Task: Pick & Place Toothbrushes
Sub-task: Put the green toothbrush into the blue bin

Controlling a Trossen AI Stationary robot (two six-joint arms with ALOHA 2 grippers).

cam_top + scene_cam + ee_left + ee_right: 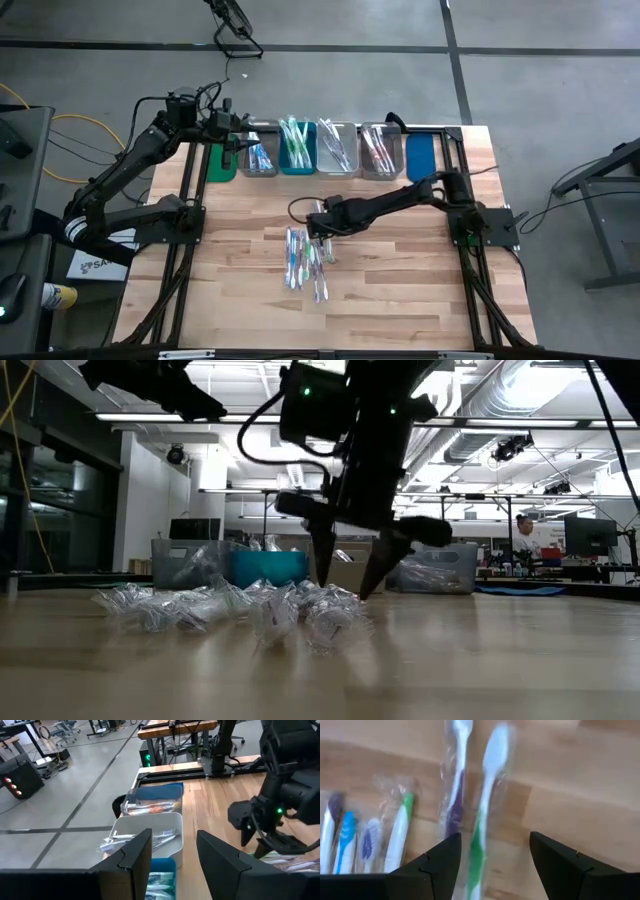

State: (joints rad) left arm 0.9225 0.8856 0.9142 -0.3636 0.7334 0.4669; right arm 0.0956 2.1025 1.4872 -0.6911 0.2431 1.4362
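A loose pile of wrapped toothbrushes (305, 262) lies flat on the wooden table near its middle, and shows as crinkled wrappers (270, 610) in the low view. My right gripper (322, 237) hangs open just above the pile's far end, pointing steeply down. In the right wrist view its fingers (495, 845) stand on either side of a green-and-white toothbrush (481, 835), beside a purple one (455, 805), touching neither. My left gripper (235, 140) waits open and empty, high over the bins at the far left (174, 845).
A row of bins lines the far edge: grey (260, 152), teal (297, 150), clear (335, 148) and grey, between a flat green piece and a flat blue (422, 155) one. Several hold toothbrushes. Bare wood lies to the near side and left of the pile.
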